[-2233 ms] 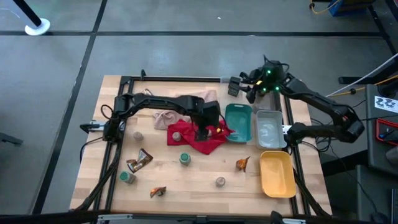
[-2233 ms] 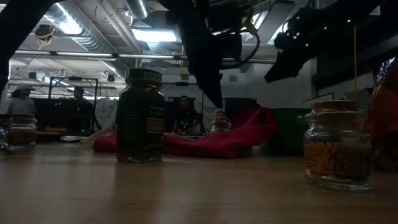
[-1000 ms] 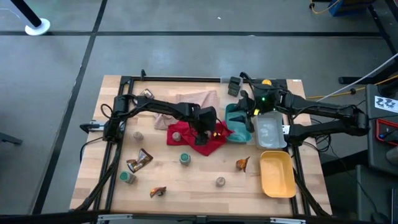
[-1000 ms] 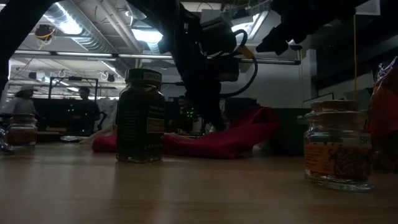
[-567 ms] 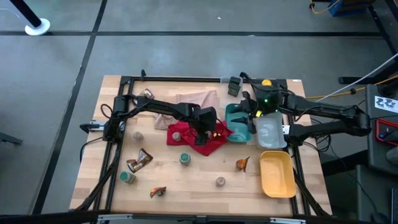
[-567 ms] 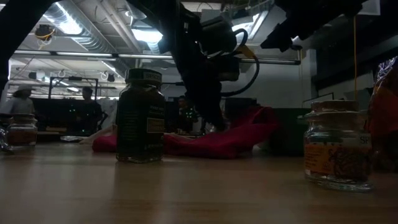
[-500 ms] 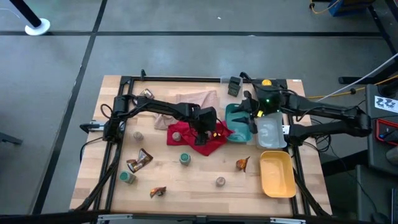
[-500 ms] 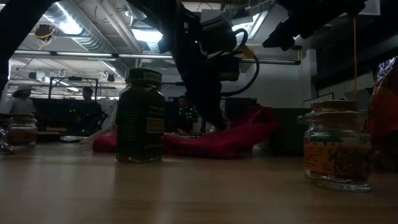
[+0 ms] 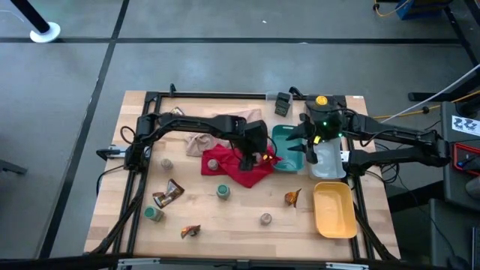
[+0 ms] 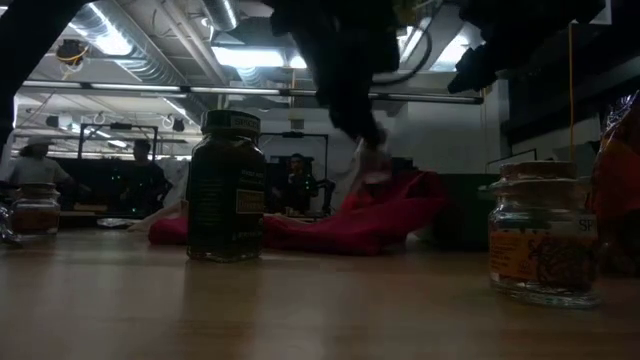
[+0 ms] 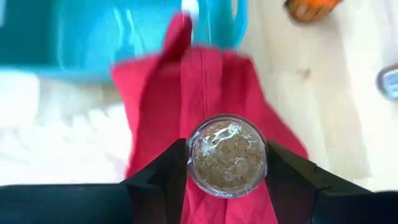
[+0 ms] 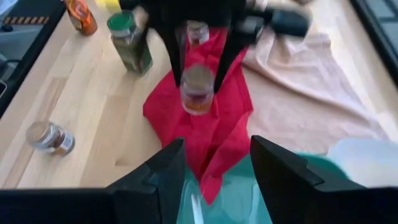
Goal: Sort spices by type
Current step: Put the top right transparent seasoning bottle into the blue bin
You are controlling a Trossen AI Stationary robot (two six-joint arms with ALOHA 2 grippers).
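My left gripper [image 9: 253,152] hangs over the red cloth [image 9: 238,169], shut on a small grey-lidded jar [image 12: 198,92] of light brown spice [image 11: 227,155]. My right gripper [image 12: 214,177] is open above the teal tray [image 9: 289,148], holding nothing. Another small jar [image 9: 213,163] stands on the red cloth. Green-lidded jars [image 9: 223,193] [image 9: 154,214] and grey-lidded jars [image 9: 265,219] [image 9: 165,163] stand on the wood. Sachets [image 9: 169,193] [image 9: 190,231] [image 9: 292,198] lie flat on the table. A yellow disc [image 9: 321,100] sits on top of my right arm. My left gripper pinches the jar between its two fingers [image 11: 168,177], one on each side of the round glass wall [image 11: 194,155]. The fingers come from above, pointing down. The jar is upright and lifted clear above the red cloth.
A clear tray [image 9: 326,159] and a yellow tray [image 9: 334,210] lie along the right edge beside the teal one. A beige cloth [image 9: 217,126] lies on the far side of the red cloth. In the low view, people show in the room behind.
My left gripper has risen from the red cloth with the jar in its fingers, lifting it clear, and has shifted a little toward the teal tray. The red cloth has stayed on the table.
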